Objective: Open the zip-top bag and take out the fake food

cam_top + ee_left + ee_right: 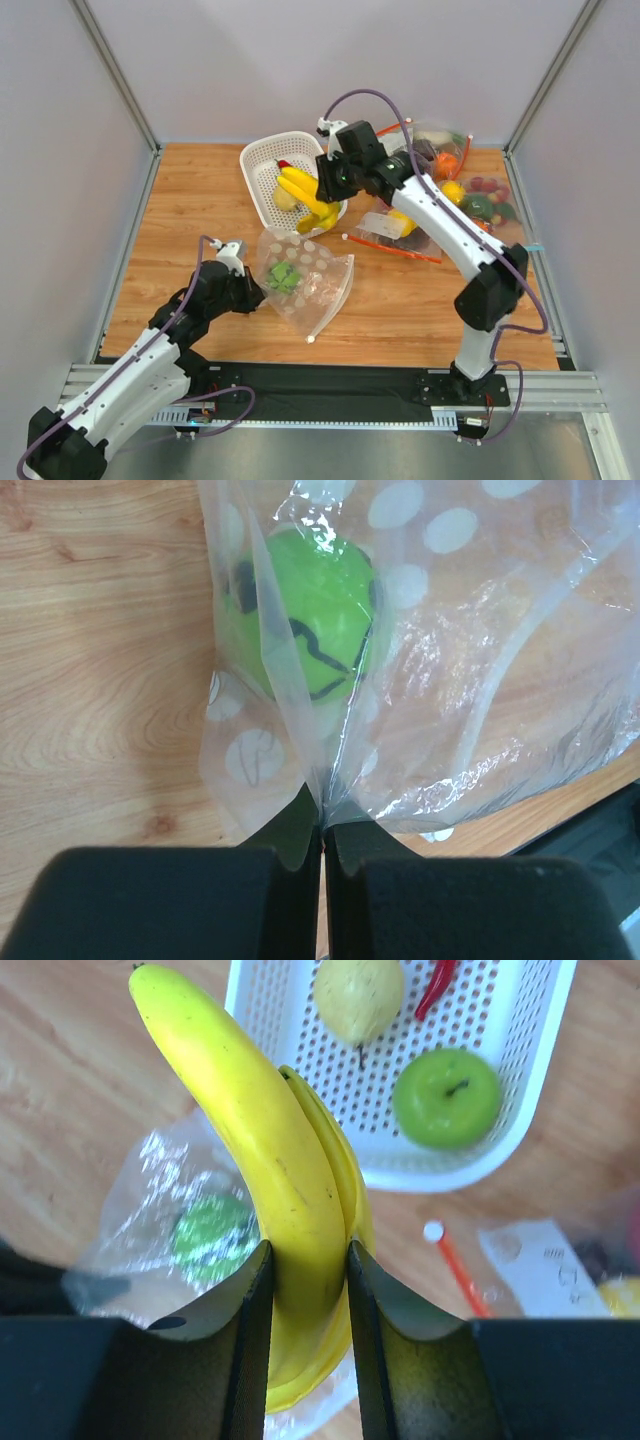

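**At upper centre of the overhead view, a banana hangs by the basket's rim**

In the upper middle of the overhead view, the right gripper (328, 183) is clenched on the curved yellow plastic banana (305, 195), one finger on each flank. The white perforated plastic basket (258, 160) lies just to its left in that view. In the right wrist view the basket sits up and right of the jaws, while the banana's long axis rises from them toward the upper left, over bare wooden table (200, 200). The release therefore seems to turn on carrying the fruit toward the basket's hollow, where a green plastic apple (446, 1097), a yellowish round fruit (358, 998) and a thin red chili pepper (436, 988) already rest.

At lower centre, the clear polka-dotted zip-top bag (320, 290) lies on the table. The left gripper (245, 285), the nearer arm to it, has its fingers pressed tight on one edge. A green ball with black lines shows inside, just beyond that pinch.
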Motion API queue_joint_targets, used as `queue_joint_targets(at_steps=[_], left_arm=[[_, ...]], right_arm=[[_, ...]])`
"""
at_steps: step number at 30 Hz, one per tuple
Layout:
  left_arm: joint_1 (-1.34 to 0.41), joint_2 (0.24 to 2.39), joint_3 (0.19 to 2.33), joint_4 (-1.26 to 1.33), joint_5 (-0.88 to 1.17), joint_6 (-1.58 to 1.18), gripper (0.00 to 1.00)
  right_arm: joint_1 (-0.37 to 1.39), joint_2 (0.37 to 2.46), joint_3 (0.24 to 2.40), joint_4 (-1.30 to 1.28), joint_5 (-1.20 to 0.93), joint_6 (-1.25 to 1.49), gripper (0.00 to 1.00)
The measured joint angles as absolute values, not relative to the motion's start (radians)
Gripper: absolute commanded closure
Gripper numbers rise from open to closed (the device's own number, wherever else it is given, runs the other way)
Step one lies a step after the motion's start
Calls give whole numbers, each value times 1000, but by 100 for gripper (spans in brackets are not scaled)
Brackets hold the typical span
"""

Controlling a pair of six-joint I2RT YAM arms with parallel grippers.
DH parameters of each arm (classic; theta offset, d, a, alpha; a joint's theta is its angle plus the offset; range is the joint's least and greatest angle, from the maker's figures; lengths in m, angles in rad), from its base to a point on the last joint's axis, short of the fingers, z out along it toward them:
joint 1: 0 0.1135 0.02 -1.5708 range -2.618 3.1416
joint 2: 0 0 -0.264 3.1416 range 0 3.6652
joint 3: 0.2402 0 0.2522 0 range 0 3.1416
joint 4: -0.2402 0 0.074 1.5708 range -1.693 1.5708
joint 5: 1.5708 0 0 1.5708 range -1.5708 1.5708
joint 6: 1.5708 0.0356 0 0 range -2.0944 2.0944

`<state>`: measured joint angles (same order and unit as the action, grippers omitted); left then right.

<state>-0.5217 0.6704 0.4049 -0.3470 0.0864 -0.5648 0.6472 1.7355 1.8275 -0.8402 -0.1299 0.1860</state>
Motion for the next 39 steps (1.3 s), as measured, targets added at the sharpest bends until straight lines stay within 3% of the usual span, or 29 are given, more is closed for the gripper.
queue_joint_targets(at_steps=[8,16,19,20,25,34,39], left_arm=[[-522,633,405,-374,107,-549,100],[-522,609,405,-391,124,-546,100],[-522,609,405,-393,128,-545,100],[-522,609,405,-393,129,-544,100],[-522,609,405,-393,131,-543,100],[-522,611,405,-393,133,-543,100],[-522,610,405,-392,133,-542,100]], right_arm=[[646,2117,2127,-714,74,178,100],[645,2326,2269,-645,235,166,99],[643,2357,2281,-630,276,156,66],[643,2363,2281,-630,285,154,46],[640,2366,2280,-609,295,142,20],[637,2325,2234,-551,242,132,16],[637,2118,2013,-504,197,126,18]])
